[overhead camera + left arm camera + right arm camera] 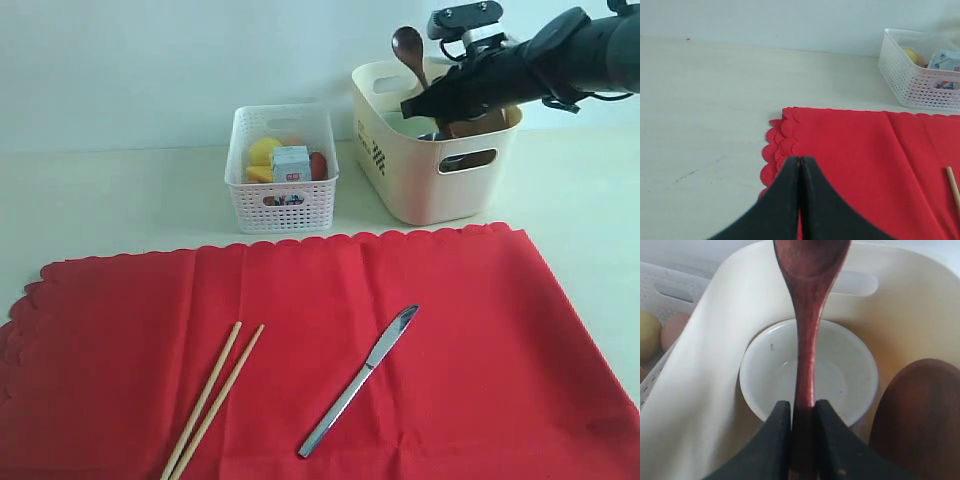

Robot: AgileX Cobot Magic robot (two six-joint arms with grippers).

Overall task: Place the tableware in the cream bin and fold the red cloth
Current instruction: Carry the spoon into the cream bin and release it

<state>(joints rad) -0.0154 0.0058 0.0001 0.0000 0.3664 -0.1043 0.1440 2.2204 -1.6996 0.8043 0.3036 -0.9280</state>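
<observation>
— While the right fingers (777, 435) clamp the handle of the dark wooden spoon (807, 315), where is it?
— Above the cream-yellow plastic bin (400, 170), over a pale white bowl (845, 380) and a round brown plate (925, 410) inside.
— And the rest?
— Wooden chopsticks (213, 400) and a silver knife (360, 380) lie apart on the red scalloped cloth (470, 330), spread flat on the surface (120, 200); the left fingers (785, 205) are pressed together over its edge.

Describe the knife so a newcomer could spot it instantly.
Find the big red cloth. Near its middle lies the knife, set diagonally. Unlike the pale wooden chopsticks beside it, it is shiny silver metal.
</observation>
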